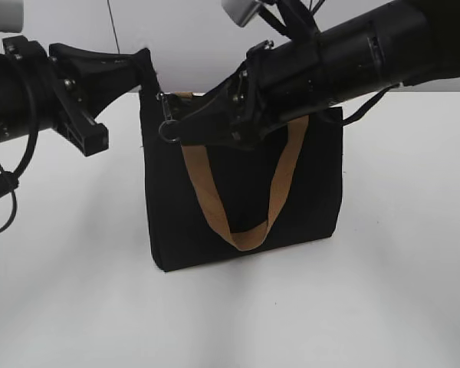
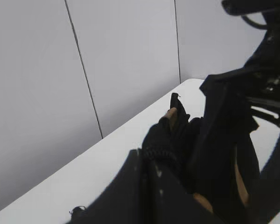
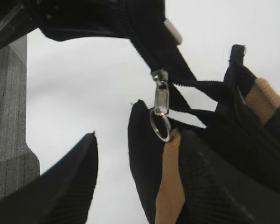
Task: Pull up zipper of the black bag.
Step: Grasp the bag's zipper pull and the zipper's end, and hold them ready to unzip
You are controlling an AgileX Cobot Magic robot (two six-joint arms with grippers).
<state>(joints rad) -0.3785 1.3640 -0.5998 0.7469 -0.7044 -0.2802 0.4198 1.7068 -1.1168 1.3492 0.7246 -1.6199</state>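
Hanging at the black bag's (image 1: 241, 195) top left corner, the zipper (image 3: 160, 100) dangles free. Our left gripper (image 1: 147, 65) pinches that corner's fabric; right gripper (image 1: 176, 126) sits beside it, jaws part open. Bag stands on white desk (image 1: 230, 314).

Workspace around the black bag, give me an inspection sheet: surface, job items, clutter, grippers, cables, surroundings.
Surface: white table, bare where it shows.
Job's things: black bag stands upright, one tan handle looping down its front. The zipper, a silver slider with ring pull, sits near the bag's top left corner in the exterior view, the ring hanging free.
Clutter: nothing seen.
Grippers: left gripper is at the bag's top left corner, its fingers apparently closed on the fabric. Right gripper is at the zipper; in the right wrist view its fingers stand apart, the ring between them, ungripped.
Cables: black cable loops under the left arm.
Surroundings: pale panelled wall behind the table.
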